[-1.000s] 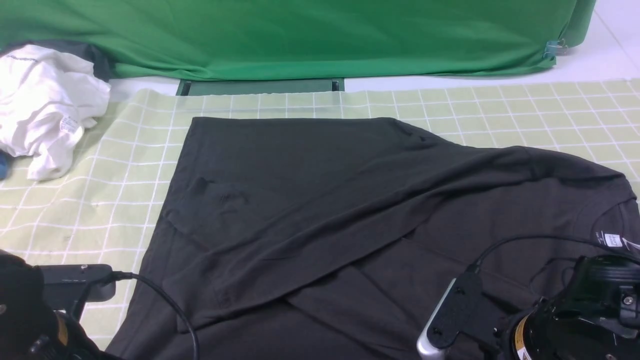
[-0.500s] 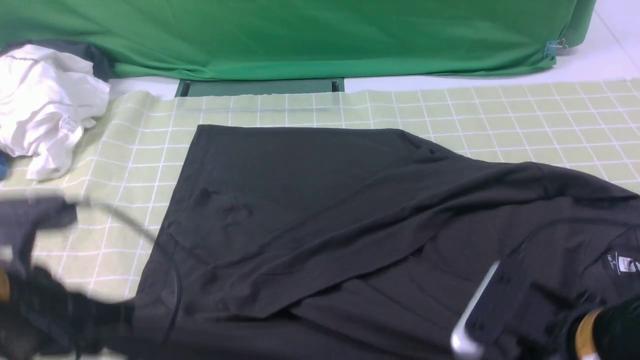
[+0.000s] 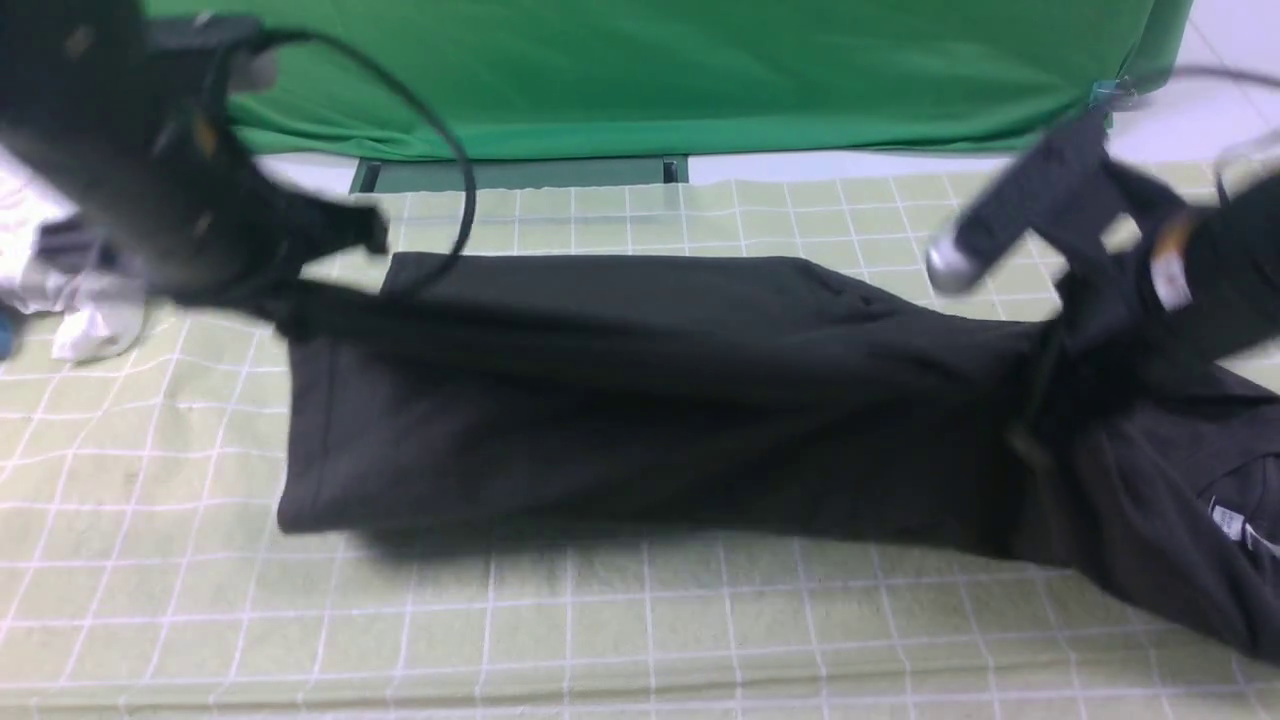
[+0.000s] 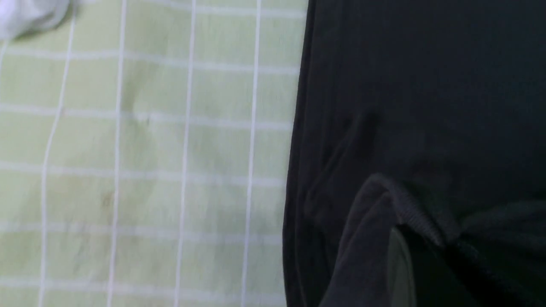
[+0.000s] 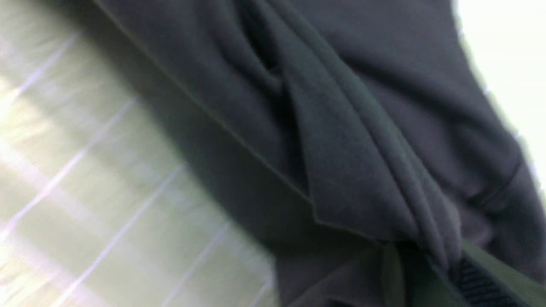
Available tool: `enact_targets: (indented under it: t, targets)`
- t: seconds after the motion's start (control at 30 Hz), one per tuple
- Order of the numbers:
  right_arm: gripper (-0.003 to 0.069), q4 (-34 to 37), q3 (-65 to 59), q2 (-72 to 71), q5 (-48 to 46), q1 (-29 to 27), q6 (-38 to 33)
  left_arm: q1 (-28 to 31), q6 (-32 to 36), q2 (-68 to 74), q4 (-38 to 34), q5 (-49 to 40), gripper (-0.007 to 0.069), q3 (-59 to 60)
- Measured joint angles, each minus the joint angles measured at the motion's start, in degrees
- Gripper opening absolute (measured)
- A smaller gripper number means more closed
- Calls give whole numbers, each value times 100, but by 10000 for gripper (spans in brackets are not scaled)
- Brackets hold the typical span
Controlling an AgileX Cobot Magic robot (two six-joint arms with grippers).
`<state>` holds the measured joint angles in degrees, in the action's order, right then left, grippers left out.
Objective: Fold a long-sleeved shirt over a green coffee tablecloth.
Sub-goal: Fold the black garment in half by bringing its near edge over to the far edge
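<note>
From the front, the black shirt (image 3: 640,400) lies long across the tablecloth (image 3: 600,620), running from left to right. Its neck end, with a small white label (image 3: 1226,520), points right, and its straight bottom edge is on the left. The left gripper (image 3: 290,300) and the right gripper (image 3: 1050,335) each pinch the shirt and hold one long edge up, so the cloth hangs down like a flap. Both arms look blurry. The tablecloth is pale green with white squares. Behind it hangs a bright green cloth (image 3: 700,70), and a white garment (image 3: 95,325) lies at the far left. From the left wrist, the left gripper is closed tight on a fold of the shirt (image 4: 384,200), and the tablecloth (image 4: 149,149) lies beside it. From the right wrist, the right gripper is closed on bunched folds of the shirt (image 5: 362,170), above the blurry tablecloth (image 5: 85,192).
</note>
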<state>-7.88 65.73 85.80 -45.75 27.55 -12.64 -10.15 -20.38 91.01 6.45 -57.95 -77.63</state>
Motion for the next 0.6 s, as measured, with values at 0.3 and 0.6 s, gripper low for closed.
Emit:
enact_targets:
  t: [0.3,0.6]
  targets:
    - [42,11,1872,2084,374,-406,-295,564,299,2298,-137,-4,22,-2225]
    - [53,-43,3329,3638,367,-450,-331,676,303,3603,-7,-71,22,-3640]
